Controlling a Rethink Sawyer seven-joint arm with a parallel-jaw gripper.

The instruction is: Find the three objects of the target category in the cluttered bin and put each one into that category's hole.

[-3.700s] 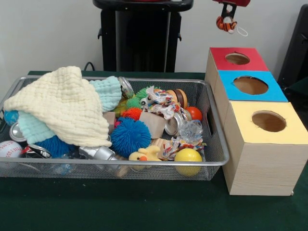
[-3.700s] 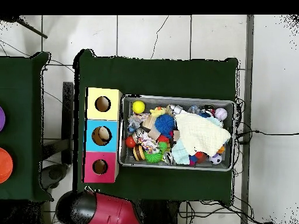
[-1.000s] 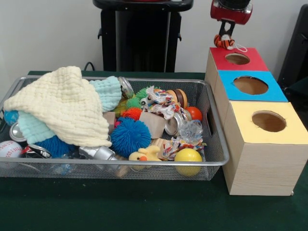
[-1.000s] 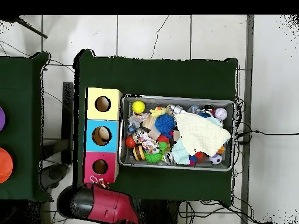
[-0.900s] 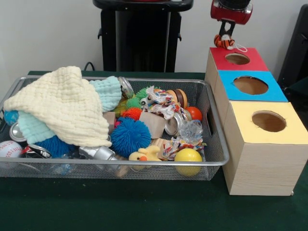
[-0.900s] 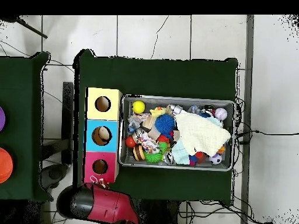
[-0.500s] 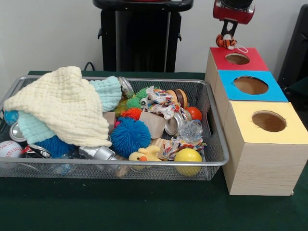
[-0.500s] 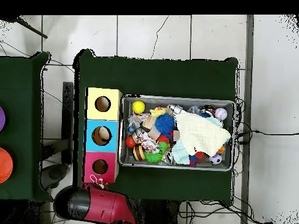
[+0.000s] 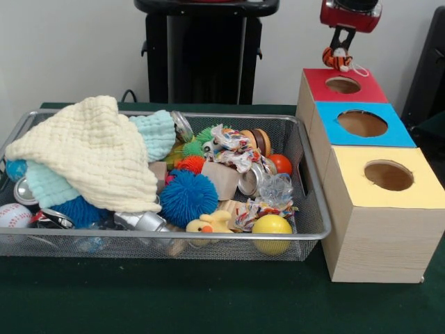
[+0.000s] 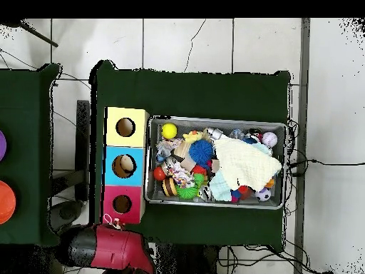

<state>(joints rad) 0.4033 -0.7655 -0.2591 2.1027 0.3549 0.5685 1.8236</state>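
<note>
My gripper (image 9: 341,51) is shut on the orange black-striped tiger (image 9: 338,60) and holds it just above the far edge of the red-topped box, behind the round hole (image 9: 343,85). In the overhead view the red arm (image 10: 107,247) sits just below the red box and its hole (image 10: 122,204). The wire mesh bin (image 9: 306,182) lies left of the boxes, full of clutter. The yellow duck (image 9: 209,224) lies at the bin's near side; it also shows in the overhead view (image 10: 191,135). The brown teddy bear is hidden.
A blue-topped box (image 9: 391,136) and a yellow-topped box (image 9: 420,189) stand in a row nearer than the red one. The bin holds a cream cloth (image 9: 90,153), a blue spiky ball (image 9: 188,197), a yellow ball (image 9: 272,227), rope toys and cans. The black pedestal (image 9: 205,56) stands behind.
My gripper, with the tiger in it, has moved right and a little up in the front view, from the red box's far left corner to above its far edge.
</note>
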